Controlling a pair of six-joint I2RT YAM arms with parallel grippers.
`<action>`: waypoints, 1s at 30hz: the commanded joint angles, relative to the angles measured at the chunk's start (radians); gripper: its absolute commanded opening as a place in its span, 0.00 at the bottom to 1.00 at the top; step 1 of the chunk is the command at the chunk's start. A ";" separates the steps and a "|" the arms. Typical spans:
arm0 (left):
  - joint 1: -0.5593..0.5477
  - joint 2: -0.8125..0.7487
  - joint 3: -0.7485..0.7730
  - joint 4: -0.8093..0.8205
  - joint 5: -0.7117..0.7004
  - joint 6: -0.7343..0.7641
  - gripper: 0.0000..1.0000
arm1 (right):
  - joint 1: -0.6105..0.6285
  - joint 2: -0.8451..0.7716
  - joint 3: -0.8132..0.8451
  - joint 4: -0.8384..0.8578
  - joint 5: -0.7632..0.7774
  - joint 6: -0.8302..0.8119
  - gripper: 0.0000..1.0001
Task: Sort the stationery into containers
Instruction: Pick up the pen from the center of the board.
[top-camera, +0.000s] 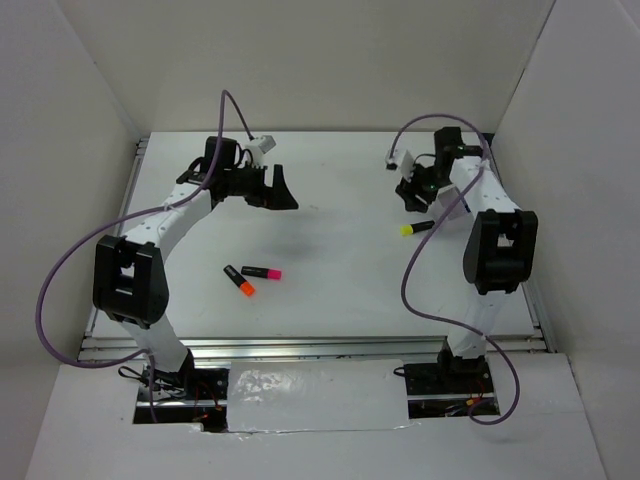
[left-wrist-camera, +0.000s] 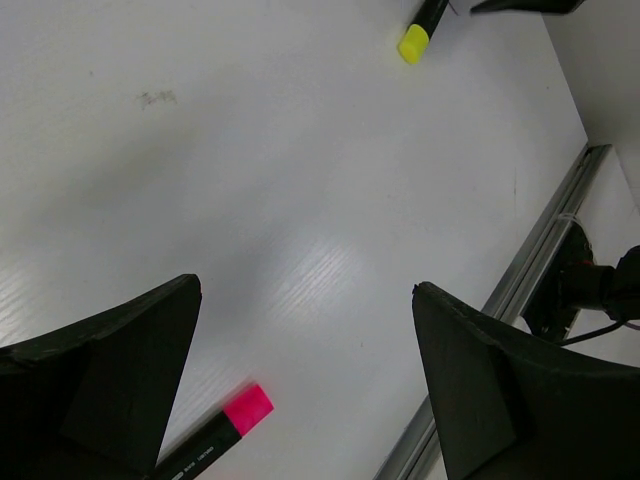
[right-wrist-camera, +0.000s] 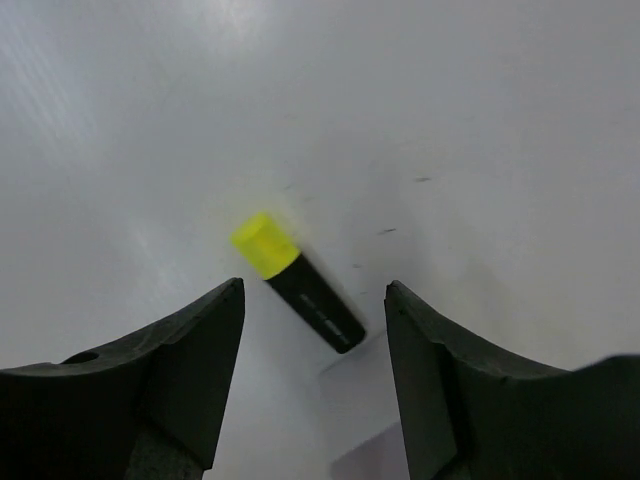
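Open table (top-camera: 340, 190) between yellow highlighter (top-camera: 416, 228), pink highlighter (top-camera: 262, 271)

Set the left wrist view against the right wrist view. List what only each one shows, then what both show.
Only the left wrist view: the pink-capped highlighter lying by the left gripper, whose fingers stand wide apart, and the metal rail along the table's edge.
Only the right wrist view: the right gripper, fingers apart and holding nothing.
Both: the yellow-capped highlighter lying on the white table. It is far off in the left wrist view and close up, seen between the fingers, in the right wrist view.
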 joint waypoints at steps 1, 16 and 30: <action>0.020 0.015 0.020 0.015 0.070 0.032 0.99 | 0.069 0.003 -0.063 -0.089 0.169 -0.137 0.66; 0.094 0.042 -0.006 0.053 0.176 -0.012 0.99 | 0.247 0.096 -0.165 0.066 0.470 -0.252 0.78; 0.103 0.058 -0.020 0.068 0.199 -0.023 0.99 | 0.267 0.136 -0.194 0.055 0.604 -0.369 0.70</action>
